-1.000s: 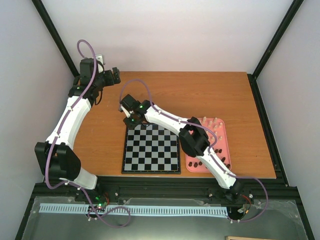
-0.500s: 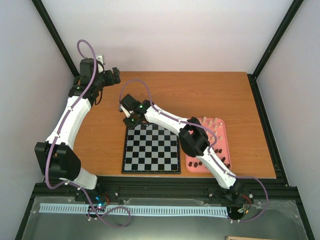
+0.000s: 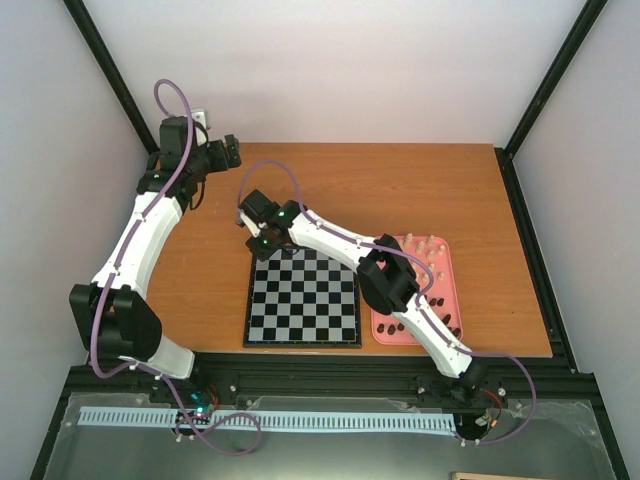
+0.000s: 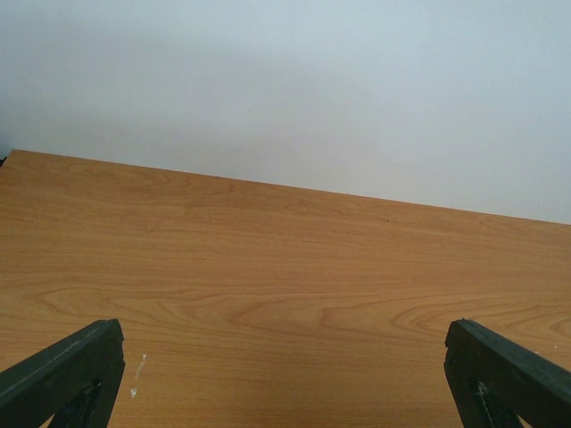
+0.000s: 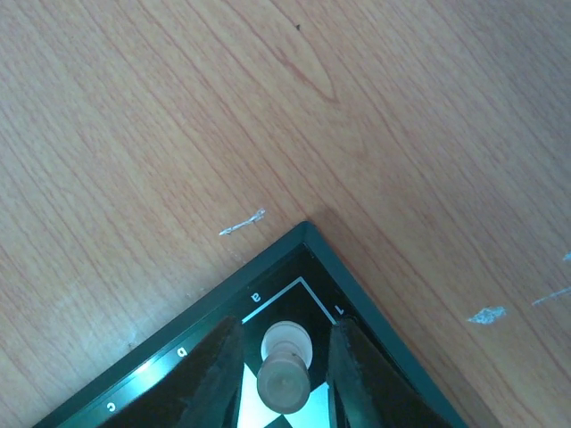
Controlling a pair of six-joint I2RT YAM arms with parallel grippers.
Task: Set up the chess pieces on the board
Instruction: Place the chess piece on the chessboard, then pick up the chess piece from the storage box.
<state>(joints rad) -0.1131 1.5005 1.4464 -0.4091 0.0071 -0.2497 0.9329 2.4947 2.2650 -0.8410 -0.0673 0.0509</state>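
The task was barely begun. In the right wrist view a single pale chess piece (image 5: 284, 361) stood upright on the corner square of the board (image 5: 308, 248), beside the border marks "a" and "1". The right gripper (image 5: 285, 392) straddled it, its jaws slightly parted, with a thin gap showing on each side of the piece's head. It looked placed and let go rather than held, though I judge that from the gaps alone.

In the overhead view that corner was the board's (image 3: 300, 300) upper-left one, just left of the frame's centre, and the right gripper (image 3: 262, 243) covered it, so the piece could not be seen there. No piece showed on any of the other squares.

The remaining chess pieces lay in the pink tray (image 3: 452, 285) just right of the board. The pale ones (image 3: 425, 243) were at its upper end and the dark brown ones (image 3: 395, 325) towards its lower end, partly hidden under the right arm.

The left gripper (image 3: 228, 150) hung wide open and holding nothing in the upper left of the frame. It was well away from board and tray, and its own camera showed only bare tabletop (image 4: 285, 267) between its fingers (image 4: 62, 366).

By my reckoning nearly the whole set was left to move.
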